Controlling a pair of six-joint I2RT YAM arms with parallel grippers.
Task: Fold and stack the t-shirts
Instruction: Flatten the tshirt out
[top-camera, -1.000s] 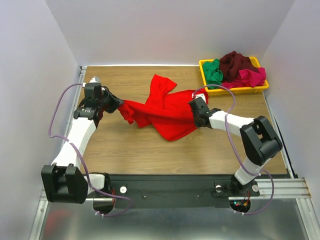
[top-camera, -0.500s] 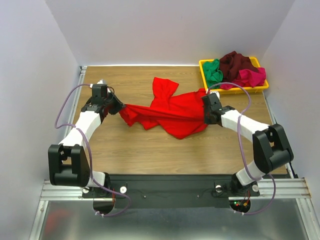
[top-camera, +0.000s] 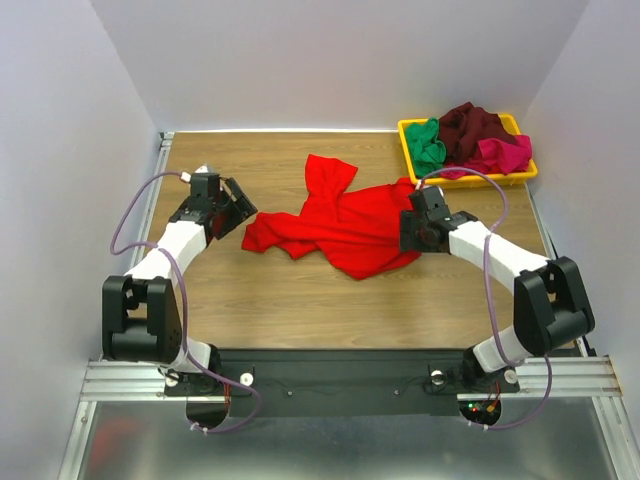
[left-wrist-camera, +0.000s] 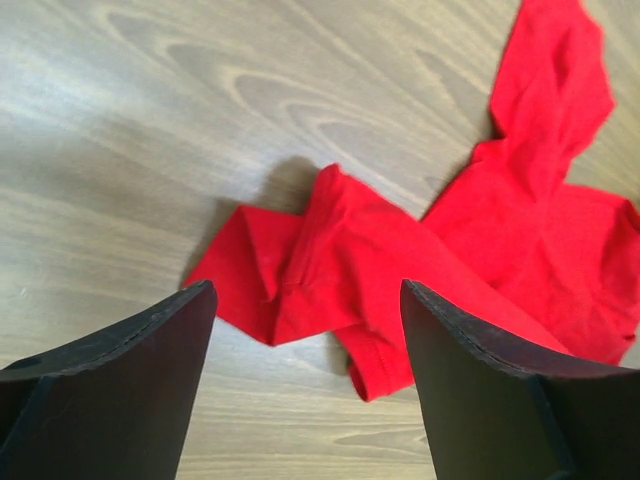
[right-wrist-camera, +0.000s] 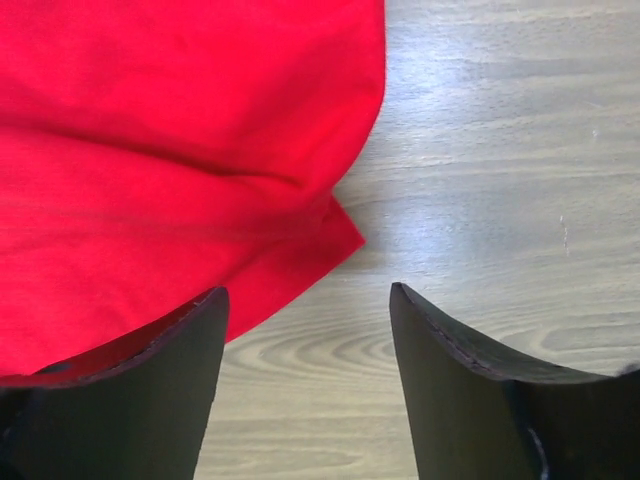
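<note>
I saw the red t-shirt (top-camera: 335, 220) lying crumpled on the wooden table (top-camera: 300, 300). It lay to the left of the yellow tray (top-camera: 408, 140) and nearer the arm bases than the tray, with its right edge close to the tray's near-left corner. Three more shirts were heaped inside the tray: the green shirt (top-camera: 428, 142) at the tray's left end, the dark maroon shirt (top-camera: 472, 125) toward its back, and the magenta-pink shirt (top-camera: 505, 153) at its front right.

The right gripper (top-camera: 412, 232) was just in front of the tray's left end, over the red cloth's right edge. On its wrist camera the jaws stood wide apart, gripping nothing, with a broad spread of the red shirt and bare wood below.

The left gripper (top-camera: 238, 203) was far left of the tray, just beside the red t-shirt's left tip. Its jaws were spread wide and empty.
</note>
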